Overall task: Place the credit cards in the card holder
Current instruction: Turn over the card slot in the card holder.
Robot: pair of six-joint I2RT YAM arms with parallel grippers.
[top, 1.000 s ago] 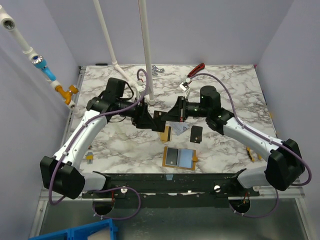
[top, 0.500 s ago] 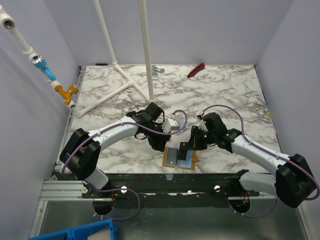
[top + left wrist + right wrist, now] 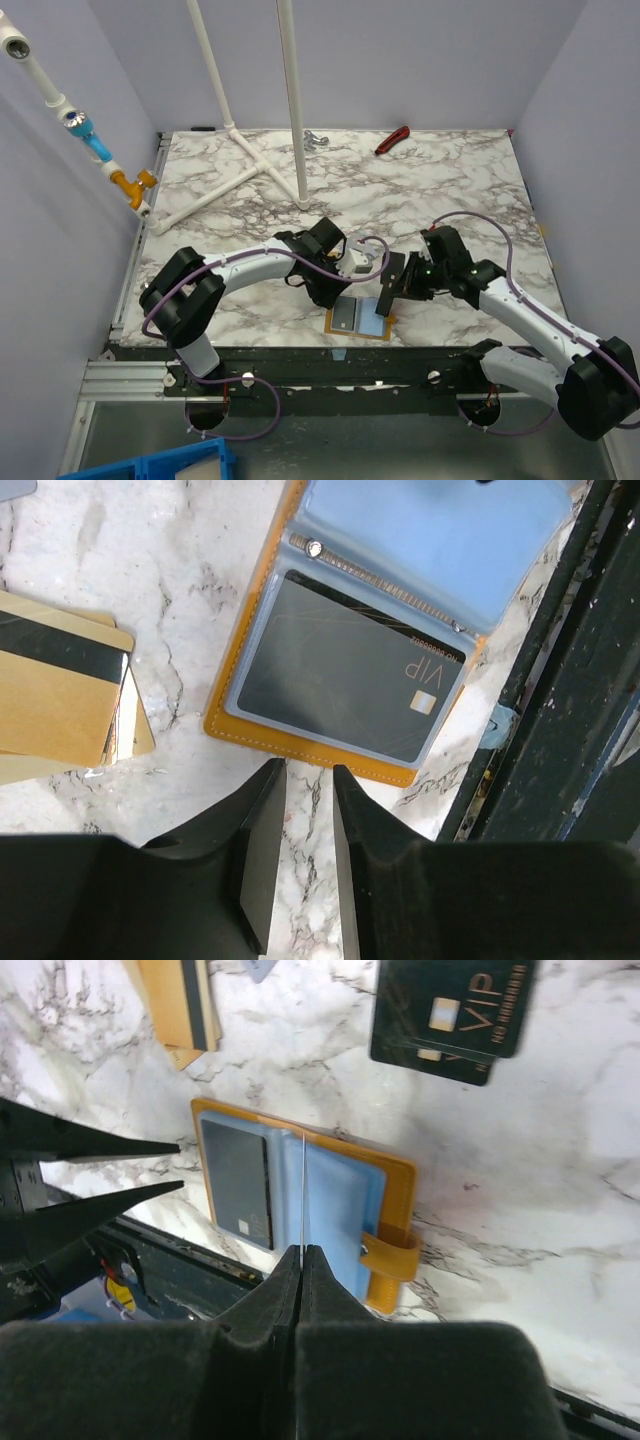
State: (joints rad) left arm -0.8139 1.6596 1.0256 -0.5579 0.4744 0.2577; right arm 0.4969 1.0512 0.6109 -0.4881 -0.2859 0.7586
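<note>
Two robot arms converge on an open card holder [image 3: 360, 318] lying near the middle of the counter's [image 3: 240, 210] near edge. The right tool [image 3: 302, 1252] is pinched shut on a thin card seen edge-on [image 3: 303, 1185], held upright above the holder's pale blue sleeve page [image 3: 340, 1210]. The left tool [image 3: 308, 780] hangs just beside the holder's orange border, its jaws slightly parted with nothing between them.

One dark VIP card [image 3: 345, 665] already sits in a clear sleeve on the holder's left page. A small stack of gold-tan cards [image 3: 60, 695], the top one showing a dark stripe, lies on the marble just behind the holder. Two more dark VIP cards [image 3: 450, 1015] lie overlapped on the counter a little farther from the near edge, to the right.

The cards look light, stiff and slick. Lying flat on marble they offer little to grip, so a corner overhanging the stack, or a short edge, looks the likeliest hold. The held card is gripped at one edge, which leaves the opposite edge free to enter a sleeve. The sleeves appear soft and floppy, so the left tool may be needed to steady the holder. Too hard a push could buckle the plastic.
</note>
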